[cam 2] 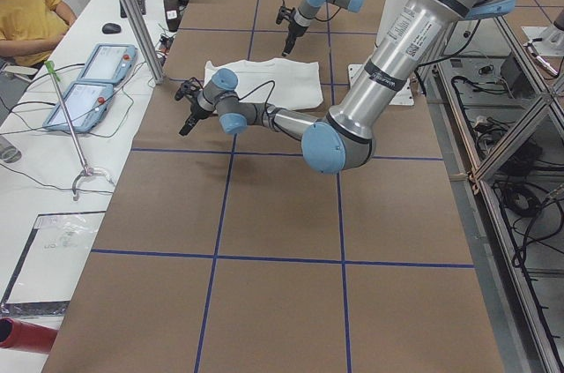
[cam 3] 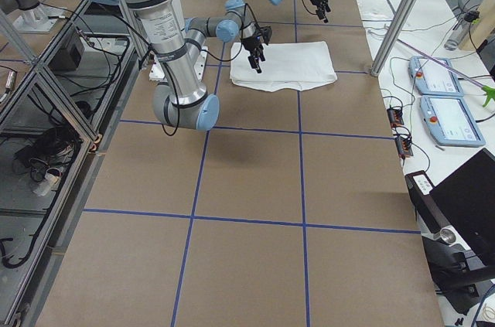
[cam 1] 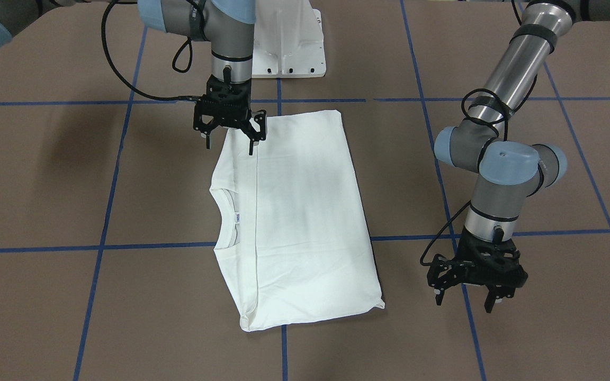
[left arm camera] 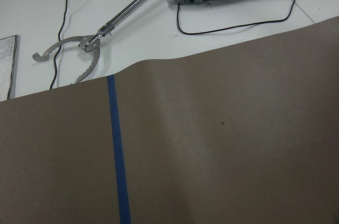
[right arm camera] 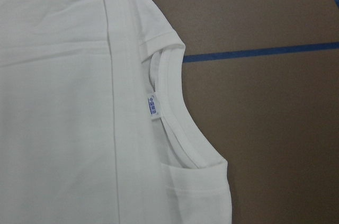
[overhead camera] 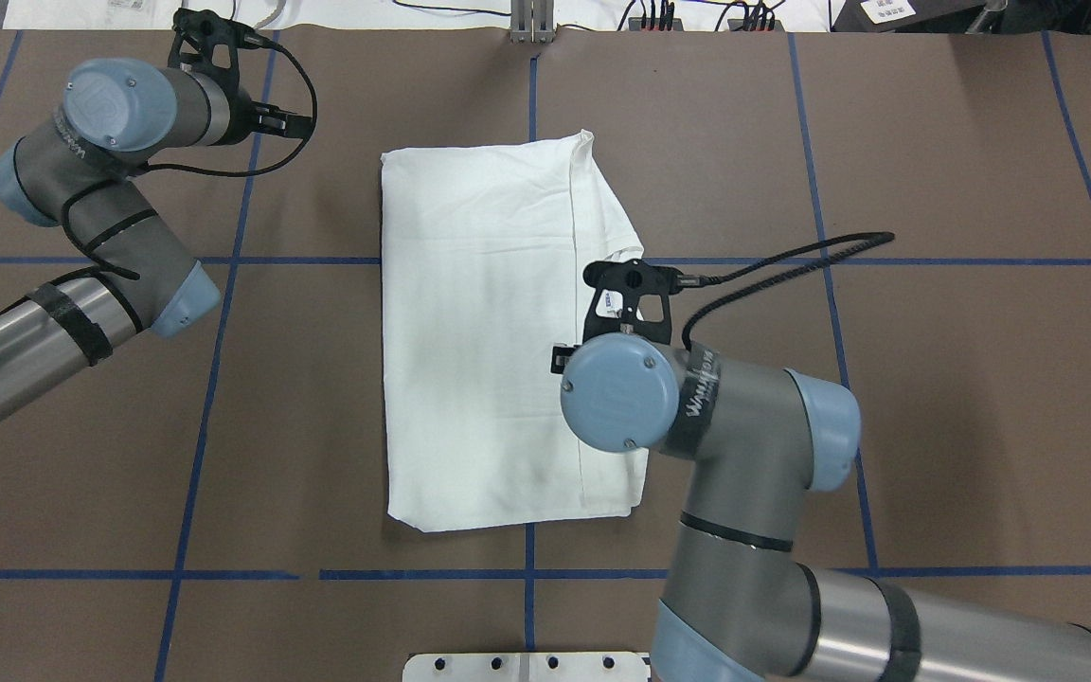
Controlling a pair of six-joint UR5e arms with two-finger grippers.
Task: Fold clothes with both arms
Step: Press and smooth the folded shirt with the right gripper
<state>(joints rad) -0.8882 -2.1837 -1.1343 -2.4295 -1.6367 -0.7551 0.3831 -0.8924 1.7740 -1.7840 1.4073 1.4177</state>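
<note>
The white T-shirt (cam 1: 299,211) lies folded into a long rectangle on the brown table, with its ribbed collar (cam 1: 224,207) and small neck label (right arm camera: 153,105) showing at one long edge. My right gripper (cam 1: 230,147) hangs open just above the shirt's corner nearest the robot base, on the collar side, holding nothing. My left gripper (cam 1: 464,304) is open too, off the cloth, over bare table beside the shirt's far end. In the overhead view the right wrist (overhead camera: 621,393) covers part of the shirt (overhead camera: 479,332). The right wrist view shows collar, fabric and bare table.
The white pedestal base (cam 1: 289,47) stands behind the shirt. Blue tape lines (cam 1: 151,246) grid the table. Beyond the far table edge a white bench holds a metal grabber tool (left arm camera: 79,49) and teach pendants (cam 2: 97,64). A seated person (cam 2: 26,11) is at that bench.
</note>
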